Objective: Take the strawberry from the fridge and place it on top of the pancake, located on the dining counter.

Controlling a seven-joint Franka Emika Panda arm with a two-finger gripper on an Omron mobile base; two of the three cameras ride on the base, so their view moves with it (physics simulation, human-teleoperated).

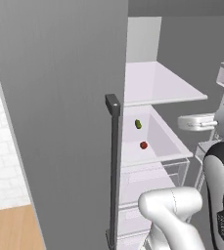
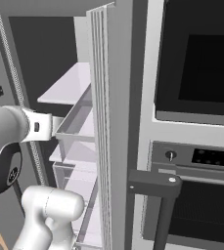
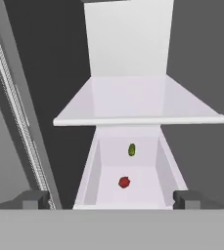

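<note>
Two small fruits lie in the same white bin inside the fridge (image 1: 59, 97), and that is your first trap: the strawberry (image 1: 143, 145) sits toward the front of the bin, the green fruit (image 1: 138, 124) just behind it, apart but near. In the hand view the strawberry (image 3: 124, 182) is low and central, the green fruit (image 3: 131, 150) above it. Come in off line and you could nudge or pinch the wrong one.

Your gripper (image 3: 111, 199) is spread as wide as it goes and carries nothing; its fingertips (image 3: 33, 199) stand at the mouth of the bin, short of the fruit.

Watch the shelf (image 3: 138, 105) overhanging the bin. I judge the reach has to pass beneath it, so a high approach may strike its front lip. The bin's side walls (image 3: 90, 171) narrow toward the back, and wide-spread fingers could scrape them. The strawberry is tiny and round; closing off-centre could squirt it away or roll it into the green fruit.

The open fridge door (image 1: 55, 122) with its dark bar handle (image 1: 114, 171) stands close on the left; a wall oven (image 2: 196, 122) flanks the fridge on the right. Room for the arm's elbow is tight on both sides.
</note>
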